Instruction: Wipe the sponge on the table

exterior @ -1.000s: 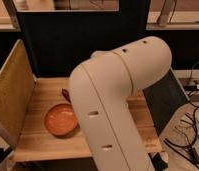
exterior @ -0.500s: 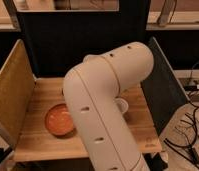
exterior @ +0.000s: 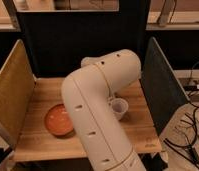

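Note:
My white arm (exterior: pixel 98 110) rises from the bottom edge and bends over the middle of the light wooden table (exterior: pixel 40 92), hiding much of it. The gripper is out of sight behind the arm's bulk, somewhere past the elbow near the table's back. The sponge is hidden too; no pale blue-grey block shows on the visible wood.
An orange bowl (exterior: pixel 58 120) sits on the table's left front, partly behind the arm. A small white cup (exterior: pixel 119 107) stands right of the arm. A tan perforated panel (exterior: pixel 12 87) walls the left side, a dark panel (exterior: pixel 160 82) the right. Cables (exterior: pixel 188 135) lie on the floor at right.
The arm's upper link has swung left and lower, uncovering the white cup and the table's right part. A dark red-brown object behind the bowl is now covered.

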